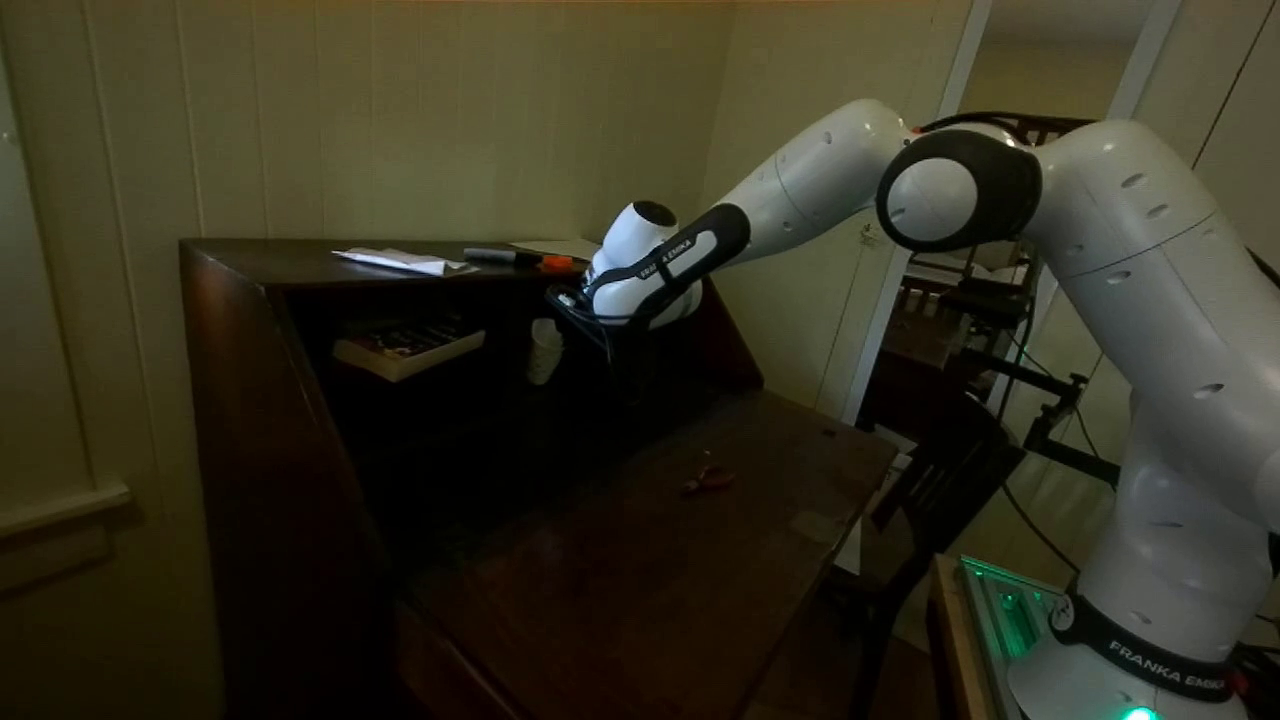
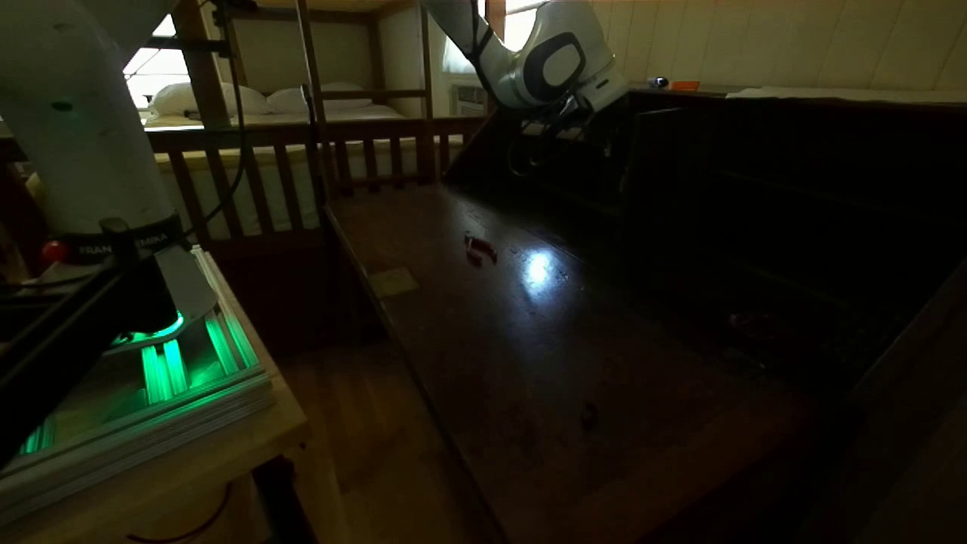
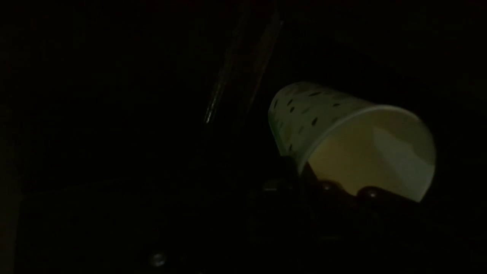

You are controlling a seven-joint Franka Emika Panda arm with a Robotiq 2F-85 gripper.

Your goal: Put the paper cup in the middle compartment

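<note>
Wrist view shows the paper cup (image 3: 352,141). It looks light and easy to squash, so pinch its lip softly. The gripper (image 3: 300,179) has it. The cup's at the desk's (image 1: 600,580) cubbyholes (image 1: 508,345), in or out I can't see. The desk's divider (image 2: 653,155) looks close; the desk's front has open air.

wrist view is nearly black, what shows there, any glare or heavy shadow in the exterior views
Wrist view: mainly the paper cup, dimly lit, plus small glints; in an exterior view, white glare on the desktop; in both exterior views, the desk's interior in deep shadow.
</note>
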